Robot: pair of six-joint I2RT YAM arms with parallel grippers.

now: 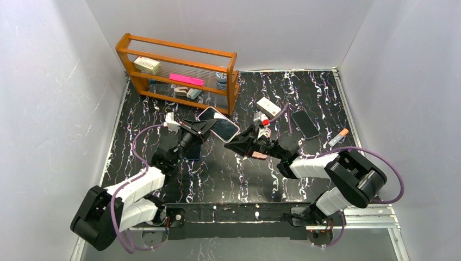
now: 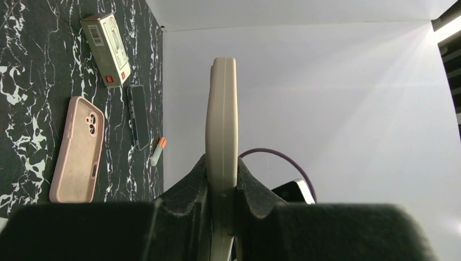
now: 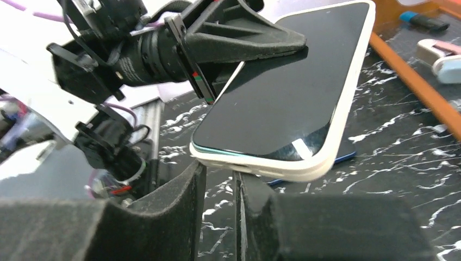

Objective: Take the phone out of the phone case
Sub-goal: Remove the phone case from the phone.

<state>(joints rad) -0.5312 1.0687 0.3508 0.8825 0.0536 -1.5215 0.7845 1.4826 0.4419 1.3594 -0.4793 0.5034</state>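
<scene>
A phone with a dark screen (image 3: 272, 98) sits in a cream case (image 3: 326, 157) and is held in the air over the table's middle (image 1: 218, 124). My left gripper (image 1: 204, 128) is shut on the cased phone's front and back faces; in the left wrist view the case (image 2: 222, 109) stands edge-on between the gripper's (image 2: 222, 182) pads. My right gripper (image 3: 219, 174) is narrowly open and empty, its tips just under the phone's near end, touching or nearly touching the case. It also shows in the top view (image 1: 234, 144).
An empty pink case (image 2: 79, 147), a black phone (image 1: 304, 124), a white box (image 1: 268, 106) and an orange-capped marker (image 1: 338, 137) lie on the right half. A wooden rack (image 1: 179, 70) stands at the back left. A blue-edged flat thing (image 3: 348, 156) lies under the held phone.
</scene>
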